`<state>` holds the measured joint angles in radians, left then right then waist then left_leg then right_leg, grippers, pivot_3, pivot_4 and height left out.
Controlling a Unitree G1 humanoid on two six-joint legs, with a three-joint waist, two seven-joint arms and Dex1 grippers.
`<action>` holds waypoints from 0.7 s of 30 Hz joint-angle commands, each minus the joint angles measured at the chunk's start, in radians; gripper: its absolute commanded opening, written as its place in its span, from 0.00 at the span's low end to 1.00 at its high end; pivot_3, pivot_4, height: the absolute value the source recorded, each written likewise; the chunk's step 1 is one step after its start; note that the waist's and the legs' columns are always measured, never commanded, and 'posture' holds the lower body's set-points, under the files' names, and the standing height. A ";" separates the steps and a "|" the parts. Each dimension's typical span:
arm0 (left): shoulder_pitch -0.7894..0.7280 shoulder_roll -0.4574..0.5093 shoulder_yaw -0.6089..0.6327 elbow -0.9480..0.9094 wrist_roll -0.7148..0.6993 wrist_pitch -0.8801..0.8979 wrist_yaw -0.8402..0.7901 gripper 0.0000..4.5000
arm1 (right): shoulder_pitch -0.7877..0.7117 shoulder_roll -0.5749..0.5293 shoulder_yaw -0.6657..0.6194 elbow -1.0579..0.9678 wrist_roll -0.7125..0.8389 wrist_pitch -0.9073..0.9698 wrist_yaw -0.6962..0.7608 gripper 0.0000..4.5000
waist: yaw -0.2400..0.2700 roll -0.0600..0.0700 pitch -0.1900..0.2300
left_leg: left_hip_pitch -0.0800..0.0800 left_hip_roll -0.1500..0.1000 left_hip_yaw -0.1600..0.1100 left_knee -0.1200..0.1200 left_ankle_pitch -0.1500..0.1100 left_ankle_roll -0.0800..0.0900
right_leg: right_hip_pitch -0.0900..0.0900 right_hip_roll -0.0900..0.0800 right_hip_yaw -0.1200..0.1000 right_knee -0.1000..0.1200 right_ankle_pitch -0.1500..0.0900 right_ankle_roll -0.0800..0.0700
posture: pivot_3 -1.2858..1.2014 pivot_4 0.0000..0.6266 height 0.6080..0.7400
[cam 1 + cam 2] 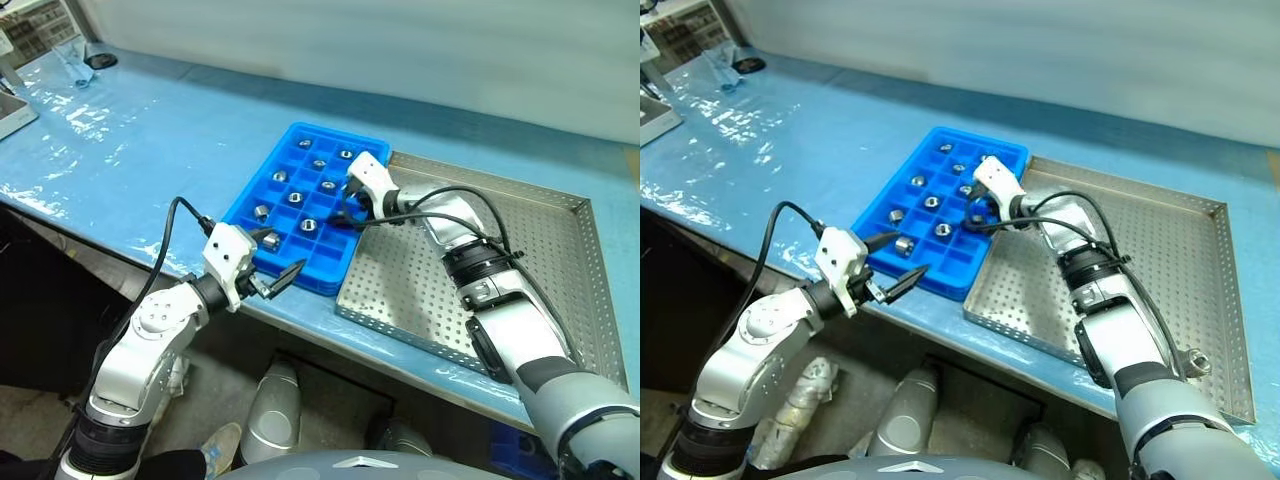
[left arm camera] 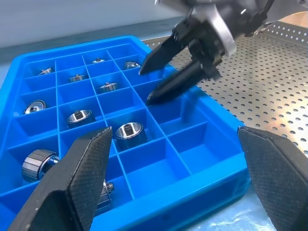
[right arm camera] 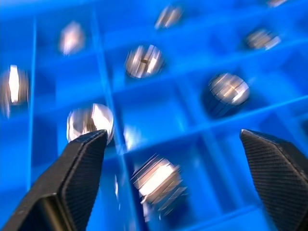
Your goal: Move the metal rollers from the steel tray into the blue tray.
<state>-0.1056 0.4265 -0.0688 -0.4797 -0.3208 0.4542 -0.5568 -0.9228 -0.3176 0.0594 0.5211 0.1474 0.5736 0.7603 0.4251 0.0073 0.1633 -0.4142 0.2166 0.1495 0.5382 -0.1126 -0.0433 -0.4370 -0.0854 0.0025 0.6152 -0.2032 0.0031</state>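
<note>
- Left eye view: blue tray (image 1: 262,190) is sitting on the blue-covered bench, its long side touching the steel tray (image 1: 560,250).
- Metal rollers (image 1: 308,226) are lying one per compartment in the blue tray; about nine are showing.
- One more roller (image 1: 1196,362) is lying on the steel tray near its front corner, well apart from both grippers.
- Right gripper (image 1: 347,208) is hovering over the blue tray at the edge next to the steel tray, jaws spread wide, holding nothing. Right wrist view: a roller (image 3: 155,179) is lying in the compartment between its fingers (image 3: 77,178).
- Left gripper (image 1: 272,265) is hanging at the blue tray's near edge, jaws spread, empty. A roller (image 2: 129,131) is sitting in the compartment just ahead of it.
</note>
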 commanded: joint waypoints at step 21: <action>-0.522 -0.280 -0.206 0.629 0.023 -0.258 -0.352 0.98 | 0.857 -0.437 -0.572 -1.059 0.177 0.769 -0.164 0.99 | -0.311 0.003 -0.002 | 0.002 -0.001 0.005 0.003 0.000 0.001 | 0.004 0.000 0.001 -0.008 0.000 0.002 | 0.47 0.24 1.00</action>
<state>-0.6043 0.1485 -0.2741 0.1343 -0.3053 0.2435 -0.8790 -0.0694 -0.7586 -0.4708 -0.4807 0.3034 1.3113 0.6068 0.1141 0.0102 0.1615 -0.4121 0.2157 0.1552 0.5410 -0.1128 -0.0421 -0.4327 -0.0855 0.0035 0.6074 -0.2027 0.0056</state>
